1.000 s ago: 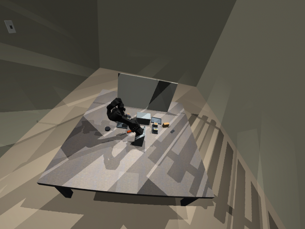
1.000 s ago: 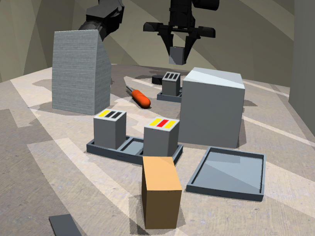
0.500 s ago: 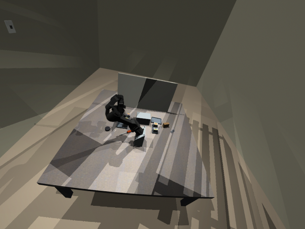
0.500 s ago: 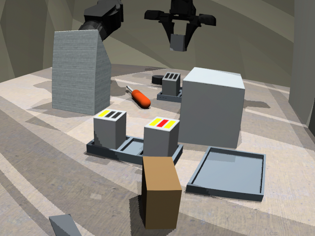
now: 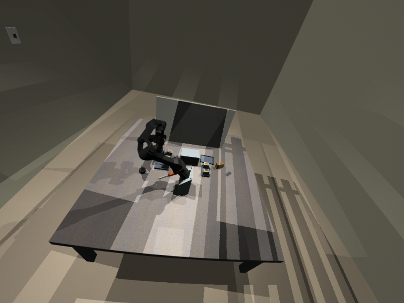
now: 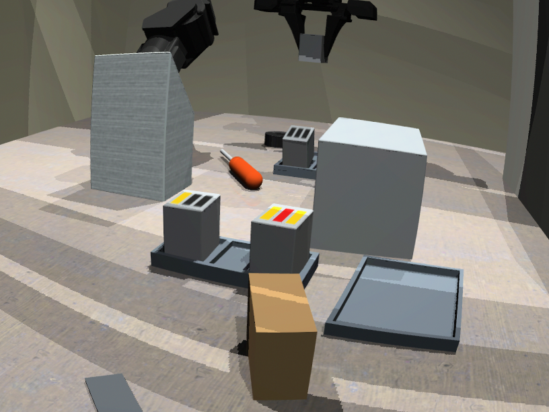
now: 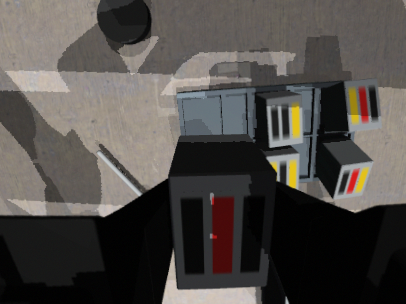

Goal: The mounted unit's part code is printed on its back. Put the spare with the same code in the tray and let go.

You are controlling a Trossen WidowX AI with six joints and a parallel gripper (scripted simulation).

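Observation:
My gripper point(image 6: 312, 53) point(image 7: 215, 184) is shut on a dark grey spare point(image 6: 311, 47) point(image 7: 222, 183) with black, red and black bars, held high above the table. The shallow grey tray point(image 5: 207, 159) point(image 6: 396, 303) is empty. The far rack point(image 6: 293, 171) point(image 7: 235, 115), below the gripper, holds several spares with other codes, among them a black-black-yellow one point(image 7: 285, 123) and a black-red-yellow one point(image 7: 352, 180). The near rack point(image 6: 196, 268) holds a yellow-black-black spare point(image 6: 190, 228) and a yellow-red-yellow one point(image 6: 280, 242). I cannot make out the mounted unit's back code.
A large grey box point(image 5: 189, 152) point(image 6: 366, 196) stands between far rack and tray. A wooden block point(image 5: 220, 165) point(image 6: 281, 361) stands before the near rack. A metal wedge point(image 6: 128, 127), an orange screwdriver point(image 6: 245, 173), a black disc point(image 6: 274, 139) point(image 7: 123, 15) and an upright panel point(image 5: 198, 124) are also there.

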